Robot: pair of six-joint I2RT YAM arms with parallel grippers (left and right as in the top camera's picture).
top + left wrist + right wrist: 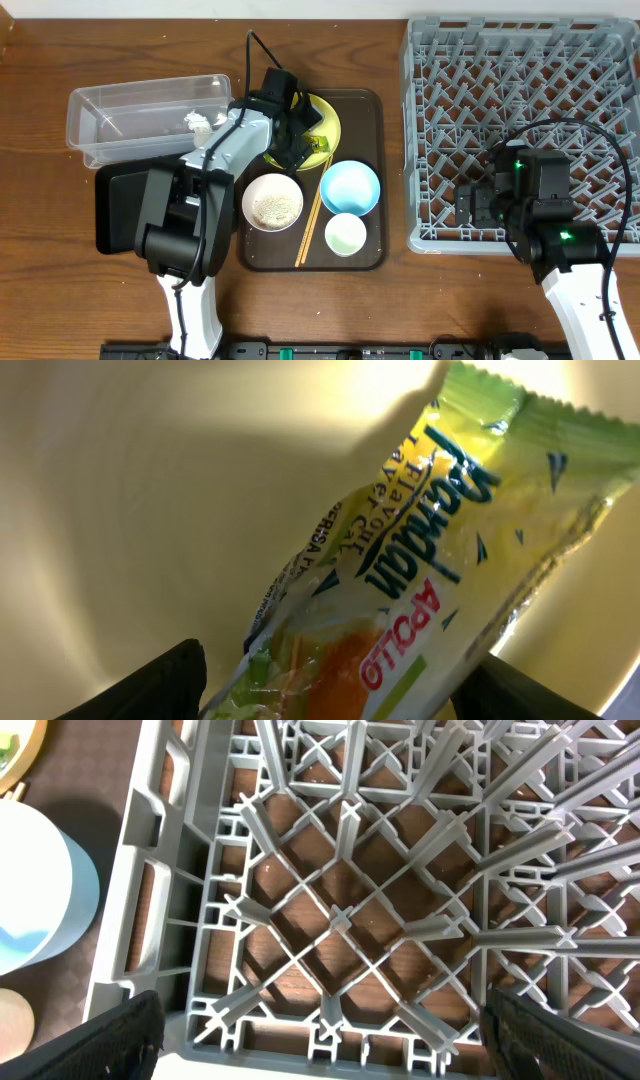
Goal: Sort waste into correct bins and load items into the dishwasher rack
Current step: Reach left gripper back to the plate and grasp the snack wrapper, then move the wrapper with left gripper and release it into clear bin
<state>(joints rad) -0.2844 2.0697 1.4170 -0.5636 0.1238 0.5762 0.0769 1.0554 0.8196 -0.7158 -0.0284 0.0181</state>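
The green-and-yellow wrapper (400, 570) lies on the yellow plate (327, 112) at the back of the brown tray. My left gripper (298, 135) is low over it and open, its black fingers (170, 685) standing either side of the wrapper's near end (318, 148). A white bowl (272, 200) holds rice grains. Beside it are the light blue bowl (350, 187), the pale cup (346, 234) and the chopsticks (310, 225). A white scrap (198, 122) lies in the clear tub (140, 95). My right gripper (480, 205) hangs open and empty over the front left corner of the grey rack (520, 60).
The black tray (118, 205) sits in front of the clear tub, partly under my left arm. The brown serving tray (376, 120) carries all the dishes. In the right wrist view the rack's pegs (340, 910) fill the frame, with the blue bowl (30, 890) at the left.
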